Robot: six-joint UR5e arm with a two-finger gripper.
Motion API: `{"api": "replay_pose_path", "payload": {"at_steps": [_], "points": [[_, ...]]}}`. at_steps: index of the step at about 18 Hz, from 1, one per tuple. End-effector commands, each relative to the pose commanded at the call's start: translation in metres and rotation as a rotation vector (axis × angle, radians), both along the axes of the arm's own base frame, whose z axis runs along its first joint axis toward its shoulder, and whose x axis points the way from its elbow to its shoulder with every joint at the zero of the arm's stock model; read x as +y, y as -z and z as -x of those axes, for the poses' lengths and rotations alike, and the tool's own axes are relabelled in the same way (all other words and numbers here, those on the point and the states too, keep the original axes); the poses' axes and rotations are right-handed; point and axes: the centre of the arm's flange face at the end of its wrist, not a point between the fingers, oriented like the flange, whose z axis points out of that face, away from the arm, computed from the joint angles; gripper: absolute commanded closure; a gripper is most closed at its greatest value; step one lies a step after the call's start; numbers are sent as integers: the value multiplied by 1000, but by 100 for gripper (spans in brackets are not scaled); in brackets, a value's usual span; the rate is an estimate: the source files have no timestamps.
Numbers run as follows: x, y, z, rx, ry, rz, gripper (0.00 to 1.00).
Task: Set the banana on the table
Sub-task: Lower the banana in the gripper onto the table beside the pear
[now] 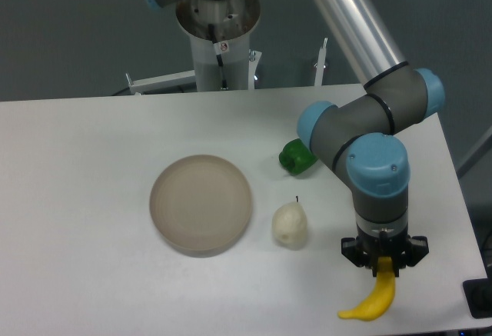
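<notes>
Gripper is pointing down, somewhat tilted, at the lower right of the frame, its fingers pinching the upper end of the banana; the fruit is hanging from that end and curving down and to the left, its lower tip sitting at or just above the table near the front edge; whether the tip is actually touching the white surface is hard to tell from this angle. The plate is lying bare at centre frame, the pale pear is standing just to its right, and a green pepper is resting further up, partly behind the arm's elbow; all three are sitting well apart from the banana. Judging by this, the step in hand is the release; doing it well probably means lowering until the banana is bearing its own weight on the tabletop, then spreading the fingers gently and lifting straight up, so the curved fruit is settling on its side rather than rolling; the near edge looks close, so any push toward the bottom of the frame is risking a fall off the table.
</notes>
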Motion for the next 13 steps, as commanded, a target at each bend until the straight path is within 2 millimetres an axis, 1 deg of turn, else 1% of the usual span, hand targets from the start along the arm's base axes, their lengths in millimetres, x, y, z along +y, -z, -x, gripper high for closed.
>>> {"api": "replay_pose_path", "payload": {"at_steps": [1, 2, 4, 7, 9, 13], "points": [[-10, 5, 5, -9, -14, 11, 64], [-15, 9, 6, -17, -20, 18, 64], [-21, 12, 8, -23, -29, 23, 64], [-22, 16, 6, -29, -36, 28, 64], [-26, 28, 1, -44, -35, 46, 64], [-28, 34, -1, -59, -82, 42, 64]]}}
